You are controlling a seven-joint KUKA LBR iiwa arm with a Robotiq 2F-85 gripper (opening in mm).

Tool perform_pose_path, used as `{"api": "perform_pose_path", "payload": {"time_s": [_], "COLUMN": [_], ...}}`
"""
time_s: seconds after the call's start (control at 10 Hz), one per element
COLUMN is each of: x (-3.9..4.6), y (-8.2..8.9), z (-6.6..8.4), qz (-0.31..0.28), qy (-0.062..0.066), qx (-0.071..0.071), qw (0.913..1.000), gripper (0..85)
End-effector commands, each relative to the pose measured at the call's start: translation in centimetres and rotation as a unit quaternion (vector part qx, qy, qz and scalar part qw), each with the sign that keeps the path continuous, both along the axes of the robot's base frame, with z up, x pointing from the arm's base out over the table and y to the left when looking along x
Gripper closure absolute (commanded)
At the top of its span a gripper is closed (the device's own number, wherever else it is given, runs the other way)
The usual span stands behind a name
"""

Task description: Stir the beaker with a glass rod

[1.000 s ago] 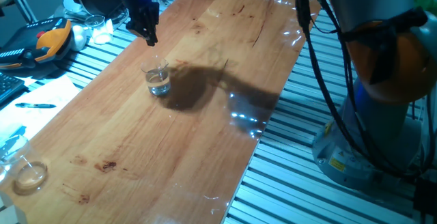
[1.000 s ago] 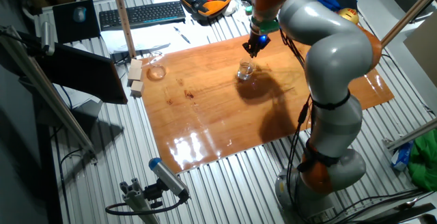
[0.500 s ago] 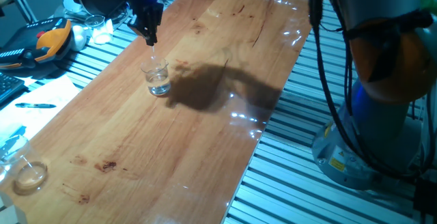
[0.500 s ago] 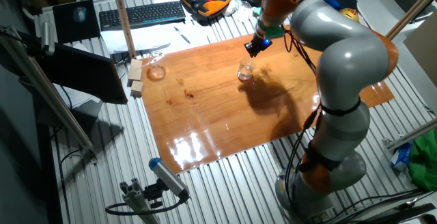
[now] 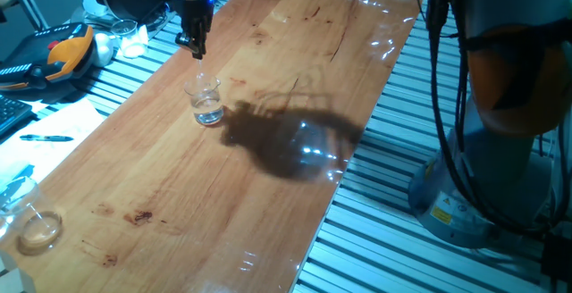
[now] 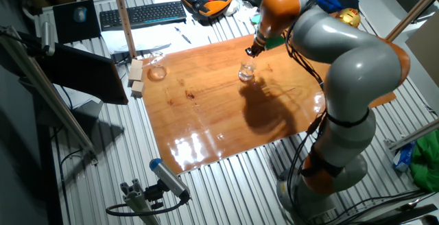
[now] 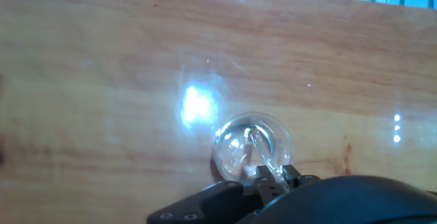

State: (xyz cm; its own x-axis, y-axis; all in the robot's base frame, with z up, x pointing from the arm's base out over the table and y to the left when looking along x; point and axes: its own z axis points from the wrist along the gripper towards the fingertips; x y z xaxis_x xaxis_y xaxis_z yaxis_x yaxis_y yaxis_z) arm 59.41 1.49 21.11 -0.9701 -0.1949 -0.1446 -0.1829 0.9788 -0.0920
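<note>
Hand view: the gripper [image 7: 273, 177] is filling the bottom edge of the frame, its dark body blurred. The jaws are standing nearly closed, pinching the upper end of the glass rod [image 7: 263, 157]. The rod is slanting down from them into the beaker [image 7: 251, 145], seen almost from straight above as a clear ring with liquid glinting inside. A bright lamp reflection is sitting on the wood just beside the beaker.

One fixed view: the beaker [image 5: 206, 102] is standing upright on the wooden worktop [image 5: 179, 186], closer to the long edge that faces the cluttered bench than to the opposite long edge, and nearer the near short edge than the far one. The gripper [image 5: 195, 41] is hanging above and just beyond it, fingers pointing down; the rod itself is thin but can be made out here. The arm's shadow is falling on the wood beside the beaker, toward the arm's base.

The other fixed view: the arm [image 6: 343, 81] is rising from its base off one long edge, bending over at the grey elbow and reaching across the worktop with the orange wrist joint above the gripper [image 6: 251, 49]. The beaker [image 6: 245, 73] is sitting just below it.

No readable writing or labels anywhere; a yellow sticker on the base is too small to read.
</note>
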Motion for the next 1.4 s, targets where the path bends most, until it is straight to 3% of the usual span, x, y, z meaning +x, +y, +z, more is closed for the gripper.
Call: {"api": "perform_pose_path", "payload": {"time_s": [0.0,0.1,0.2,0.4,0.5,0.6,0.7,0.8,1.0,1.2,1.3], "x": [-0.01,-0.06,-0.08,-0.20,-0.25,-0.20,-0.15,-0.15,-0.09,-0.07,-0.08], "y": [-0.02,-0.02,-0.05,-0.05,-0.05,-0.03,0.00,-0.02,0.10,0.08,0.07], "z": [0.01,0.08,0.07,0.24,0.30,0.17,-0.02,-0.12,-0.19,-0.20,-0.20], "qz": [0.014,0.016,0.021,0.032,0.020,-0.004,-0.022,-0.036,-0.076,-0.091,-0.093], "qy": [0.021,0.053,0.073,0.098,0.111,0.129,0.138,0.137,0.113,0.098,0.077], "qx": [-0.003,-0.009,-0.013,-0.024,-0.013,0.009,0.025,0.040,0.083,0.097,0.097], "qw": [0.9997,0.9984,0.9970,0.9944,0.9935,0.9916,0.9899,0.9891,0.9872,0.9863,0.9879], "gripper": [85.0,85.0,85.0,85.0,85.0,85.0,85.0,85.0,85.0,85.0,85.0]}}
